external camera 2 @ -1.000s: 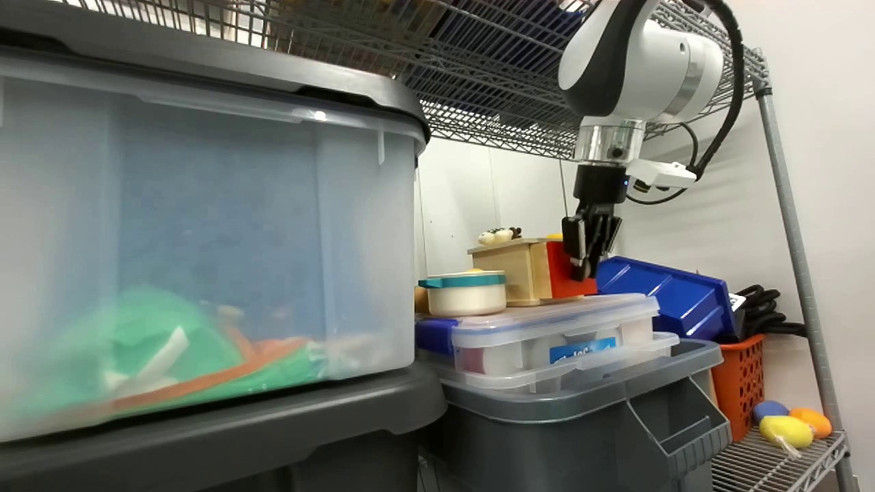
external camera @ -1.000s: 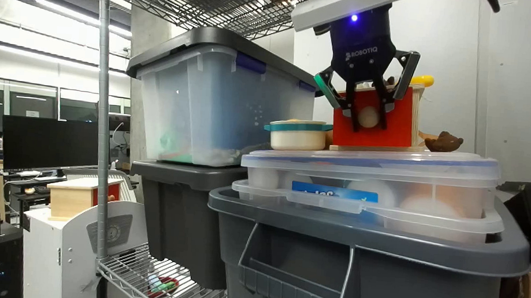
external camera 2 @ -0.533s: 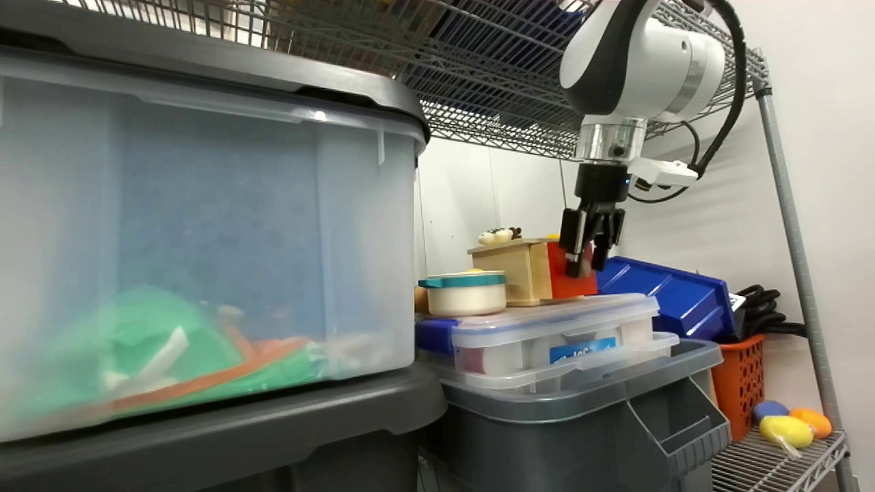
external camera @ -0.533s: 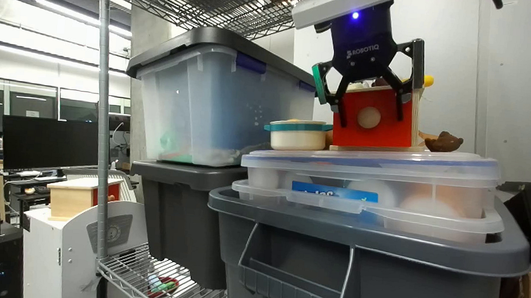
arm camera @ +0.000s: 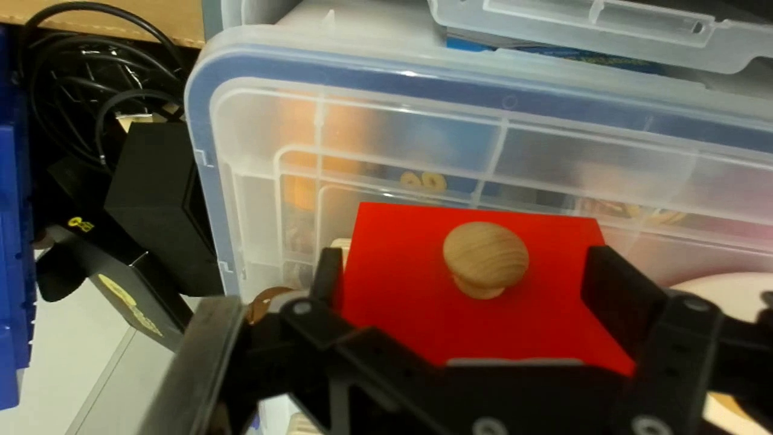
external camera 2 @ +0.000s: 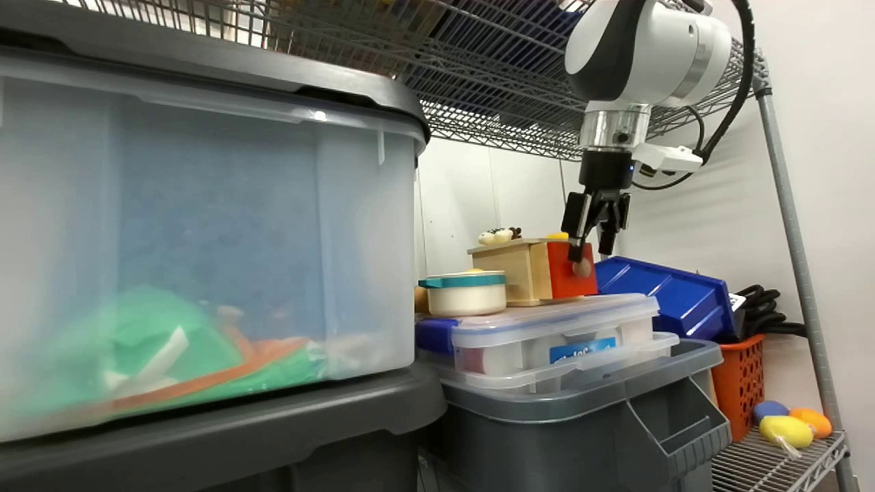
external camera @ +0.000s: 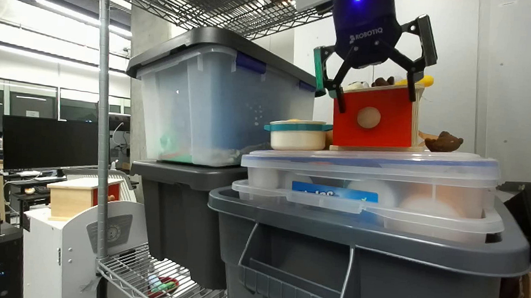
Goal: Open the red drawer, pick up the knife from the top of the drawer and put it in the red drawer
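Drawer (external camera: 391, 127), red-fronted, with round wooden knob (arm camera: 486, 254): sitting in a pale wooden box (external camera 2: 502, 270); whether it is standing slightly ajar, the views are leaving unclear. Box is resting on the lid (external camera: 288, 161) of a clear plastic tub (external camera: 263, 179), stacked above a grey storage bin (external camera: 428, 291).

Knife (external camera: 425, 80), yellow, detail too small to read: lying on top of the box, its rounded end protruding past one edge. White and brown toy pieces (external camera 2: 495, 237) are sharing that top.

End effector (external camera: 376, 104), black: hanging before the drawer front, jaws standing wide apart and holding nothing; in the wrist view the knob is showing between the fingers (arm camera: 622, 296), red surface separating it from each.

Pot (external camera: 298, 137), cream with teal rim: standing on the lid just beside the box. Brown toy (external camera: 446, 142): lying on the lid, on the box's opposite side.
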`<state>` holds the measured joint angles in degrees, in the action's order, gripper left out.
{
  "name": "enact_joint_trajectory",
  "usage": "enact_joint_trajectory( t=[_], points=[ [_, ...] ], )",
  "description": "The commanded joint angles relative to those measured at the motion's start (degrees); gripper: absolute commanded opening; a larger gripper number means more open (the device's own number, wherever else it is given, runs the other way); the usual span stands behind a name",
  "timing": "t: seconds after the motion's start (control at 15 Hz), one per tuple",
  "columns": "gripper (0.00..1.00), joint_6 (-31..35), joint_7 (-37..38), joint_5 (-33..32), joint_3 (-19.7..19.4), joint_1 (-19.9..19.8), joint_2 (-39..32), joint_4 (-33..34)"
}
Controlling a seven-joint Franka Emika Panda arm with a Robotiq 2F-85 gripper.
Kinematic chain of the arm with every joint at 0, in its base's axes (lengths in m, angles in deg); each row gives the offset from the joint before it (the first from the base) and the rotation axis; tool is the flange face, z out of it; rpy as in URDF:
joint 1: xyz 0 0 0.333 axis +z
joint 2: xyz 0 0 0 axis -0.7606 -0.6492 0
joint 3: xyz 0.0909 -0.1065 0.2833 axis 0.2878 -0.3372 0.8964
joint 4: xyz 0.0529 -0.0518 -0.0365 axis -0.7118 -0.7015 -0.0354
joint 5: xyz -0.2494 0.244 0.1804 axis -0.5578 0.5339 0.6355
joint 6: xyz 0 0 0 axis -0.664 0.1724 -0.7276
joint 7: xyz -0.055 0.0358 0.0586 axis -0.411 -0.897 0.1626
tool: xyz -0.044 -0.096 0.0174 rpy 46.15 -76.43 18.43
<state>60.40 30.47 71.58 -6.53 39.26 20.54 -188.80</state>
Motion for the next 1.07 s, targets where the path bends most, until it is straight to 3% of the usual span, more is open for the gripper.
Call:
enact_joint_trajectory(
  t=[0.0, 1.0],
  points=[
    [1.00, -2.41, 1.31, -1.63, -1.36, 0.94, 1.98, 0.47],
    [1.00, -4.12, 2.57, -3.38, -1.34, 2.66, -0.16, 8.98]
  ],
)
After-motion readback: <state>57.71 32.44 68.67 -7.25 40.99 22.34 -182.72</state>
